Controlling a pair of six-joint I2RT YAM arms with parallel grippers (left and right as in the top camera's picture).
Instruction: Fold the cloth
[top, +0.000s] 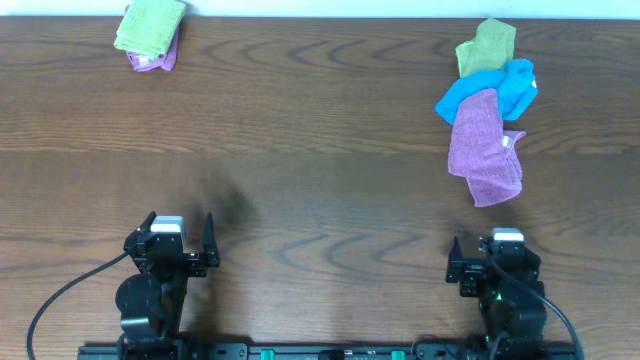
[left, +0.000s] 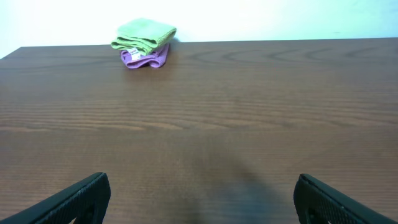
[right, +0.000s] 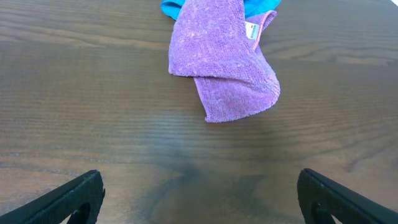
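A loose pile of cloths lies at the far right: a purple cloth in front, a blue cloth under it and an olive green cloth behind. The purple cloth shows rumpled in the right wrist view, with the blue one at the top edge. My right gripper is open and empty, near the front edge, short of the purple cloth. My left gripper is open and empty at the front left.
A folded green cloth lies on a folded purple cloth at the far left corner; both show in the left wrist view. The wooden table ends at a white wall behind.
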